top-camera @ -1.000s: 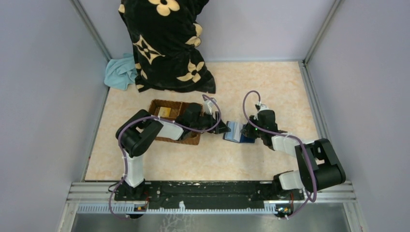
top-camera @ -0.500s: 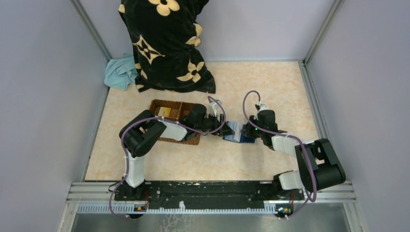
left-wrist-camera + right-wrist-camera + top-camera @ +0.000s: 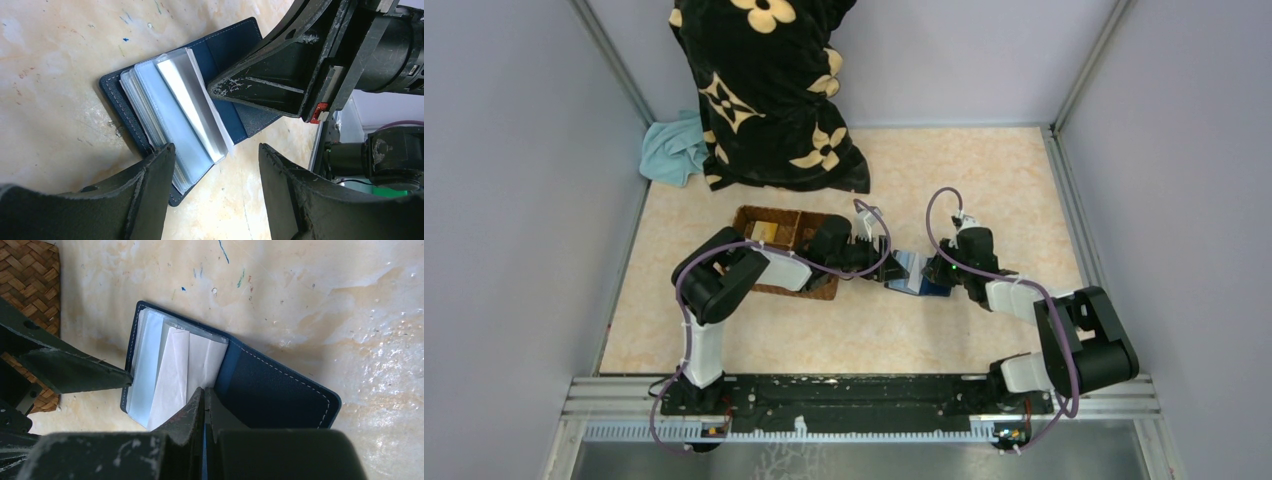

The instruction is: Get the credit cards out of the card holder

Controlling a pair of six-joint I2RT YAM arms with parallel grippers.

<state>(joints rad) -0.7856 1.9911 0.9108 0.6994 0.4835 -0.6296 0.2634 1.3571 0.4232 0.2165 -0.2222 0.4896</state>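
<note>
From above: card holder point(image 3: 916, 272) open on the table point(image 3: 984, 180), between left gripper point(image 3: 888, 268) and right gripper point(image 3: 939, 272). Just to its left, wicker basket point(image 3: 749, 212) with one yellowish credit card point(image 3: 764, 232) inside.

Left wrist: left gripper point(image 3: 215, 150) part open, gripping nothing, with fingers point(image 3: 155, 180) either side of the clear sleeves point(image 3: 170, 115) fanned up from the navy cover. Right gripper point(image 3: 216, 89) shut, tip down on the inner flap.

Right wrist: right gripper point(image 3: 203, 390) closed tight and empty, pressing at the fold beside the pale sleeves point(image 3: 170, 370). Card holder point(image 3: 270, 390) flat on the table. Contents of the sleeves impossible to tell.
</note>
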